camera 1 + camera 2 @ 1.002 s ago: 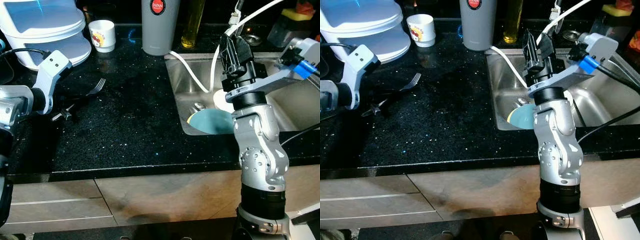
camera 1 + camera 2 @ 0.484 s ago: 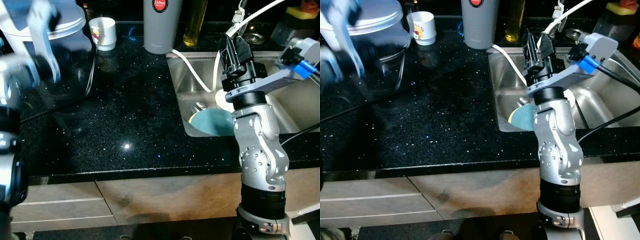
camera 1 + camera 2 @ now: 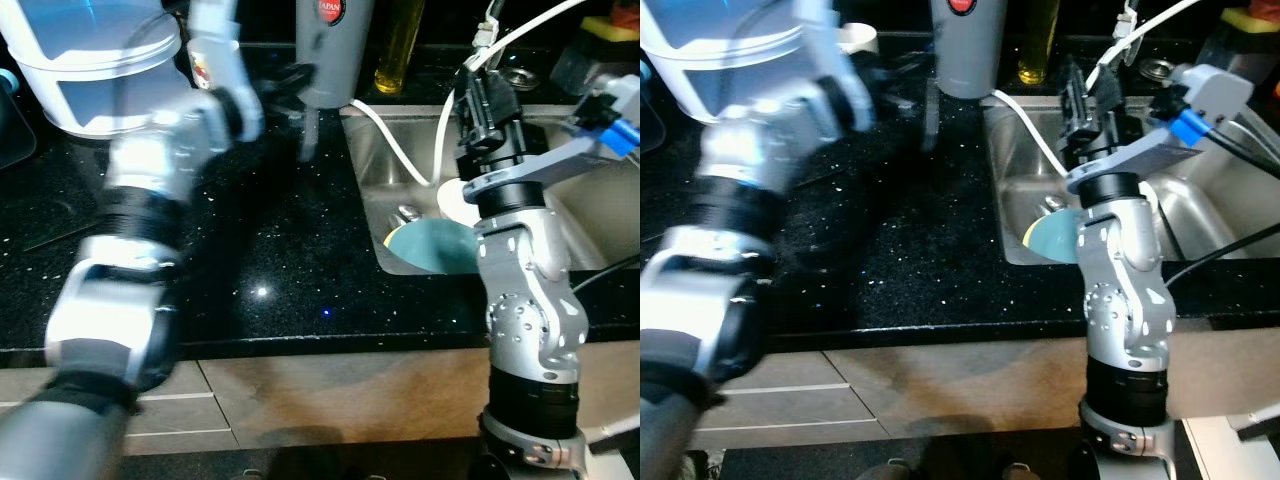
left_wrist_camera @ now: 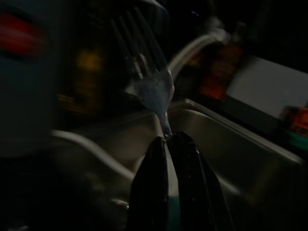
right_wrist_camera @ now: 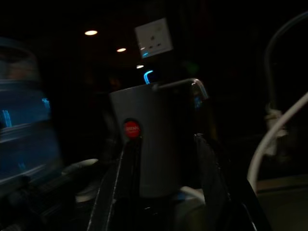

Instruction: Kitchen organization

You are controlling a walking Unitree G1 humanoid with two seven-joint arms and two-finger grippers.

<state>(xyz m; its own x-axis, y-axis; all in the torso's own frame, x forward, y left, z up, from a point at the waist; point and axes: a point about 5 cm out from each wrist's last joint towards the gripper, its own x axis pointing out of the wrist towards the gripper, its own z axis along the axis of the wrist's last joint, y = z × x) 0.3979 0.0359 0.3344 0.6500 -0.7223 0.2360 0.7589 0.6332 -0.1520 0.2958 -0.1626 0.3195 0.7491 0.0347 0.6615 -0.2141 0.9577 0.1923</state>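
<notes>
Now the fork [image 4: 153, 86] is off the counter, pinched by its handle between the closed fingers of the left gripper [image 4: 167, 140], tines pointing away from the wrist. That grip at the handle end keeps the tines clear, which looks sensible if the fork is meant to be dropped among dirty dishes. Just beyond the tines lies the steel sink [image 4: 226, 130], so the judgement is that the fork is headed there. From the head cameras the left arm is a blur across the black counter [image 3: 280, 270], its gripper up near the grey jug [image 3: 330, 50].

Over at the sink, the right gripper [image 5: 163, 144] hangs above the basin with its two fingers spread apart and nothing between them; the grey jug stands ahead of them. Below that gripper a teal plate [image 3: 430, 245] leans in the basin, a white bowl [image 3: 455, 200] beside it, and a white hose [image 3: 395, 150] trails in. Behind the left arm sits a white lidded container [image 3: 95, 60], well away from the sink.
</notes>
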